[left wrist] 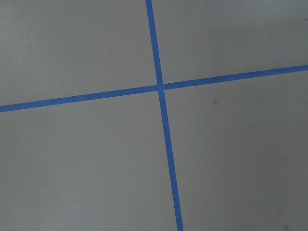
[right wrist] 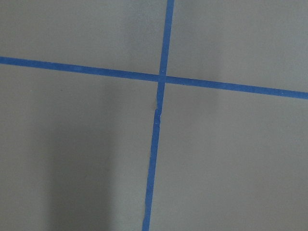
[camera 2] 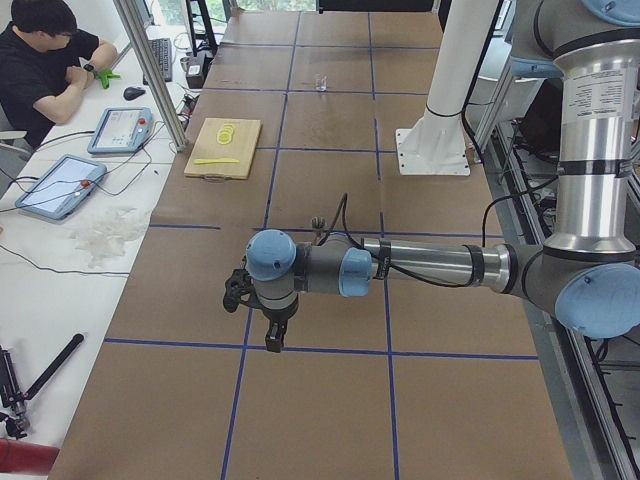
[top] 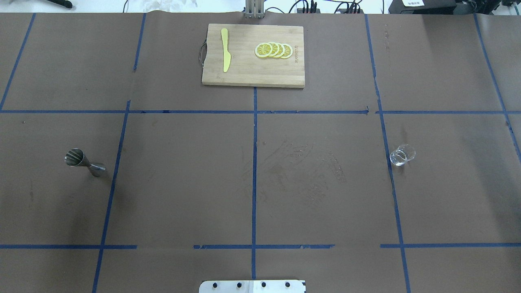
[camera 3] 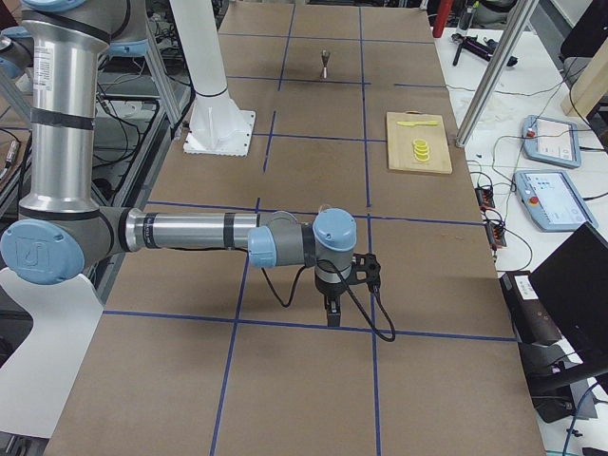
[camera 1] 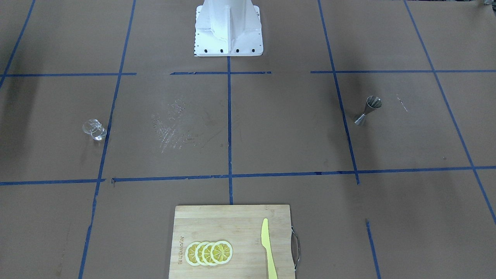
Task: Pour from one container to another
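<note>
- Glass cup (top: pixel 402 155) sits on the right half of the tabletop (top: pixel 325 203), with the jigger (top: pixel 83 162) well apart on the left.
- My right hand (camera 3: pixel 332 313) is nearer the glass cup, and my left hand (camera 2: pixel 272 338) is nearer the jigger.
- Can't tell if either hand is spread or pressed together, tbh.

We're in a robotics lab here: a long table (top: pixel 325 195) papered in brown and ruled into squares with blue tape (top: pixel 254 162). A white pedestal (camera 1: pixel 228 31) stands on it, with the left arm (camera 2: pixel 420 265) and right arm (camera 3: pixel 190 231) reaching over. Teach pendants (camera 2: pixel 118 130) lie on a white side bench (camera 2: pixel 40 300), where a person (camera 2: pixel 45 60) sits.
</note>
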### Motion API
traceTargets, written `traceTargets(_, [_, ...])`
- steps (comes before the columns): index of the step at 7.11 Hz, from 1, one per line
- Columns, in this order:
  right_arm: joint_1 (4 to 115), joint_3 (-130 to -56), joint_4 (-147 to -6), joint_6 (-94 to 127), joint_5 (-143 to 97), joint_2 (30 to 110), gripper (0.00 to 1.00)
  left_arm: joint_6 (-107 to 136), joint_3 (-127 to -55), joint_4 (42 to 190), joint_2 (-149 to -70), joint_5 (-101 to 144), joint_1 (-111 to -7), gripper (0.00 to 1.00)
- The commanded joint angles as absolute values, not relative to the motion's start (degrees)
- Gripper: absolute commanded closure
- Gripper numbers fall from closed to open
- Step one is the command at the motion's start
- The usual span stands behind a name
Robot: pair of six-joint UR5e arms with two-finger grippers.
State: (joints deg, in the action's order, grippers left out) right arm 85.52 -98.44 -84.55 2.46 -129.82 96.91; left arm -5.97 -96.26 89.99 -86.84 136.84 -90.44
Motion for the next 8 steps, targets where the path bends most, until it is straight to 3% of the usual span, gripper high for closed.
traceTargets(1, [85.4,-98.4,-84.6,2.5,-129.9,96.8,0.00,-6.1,-96.3,90.0,-86.8,136.8,-90.4,0.00])
traceTargets(8, [84.6,-100.9,-84.6,3.4,-130.2,96.2,0.00,-5.8,-95.7,99.9,-86.7,137.5,-90.4,0.00])
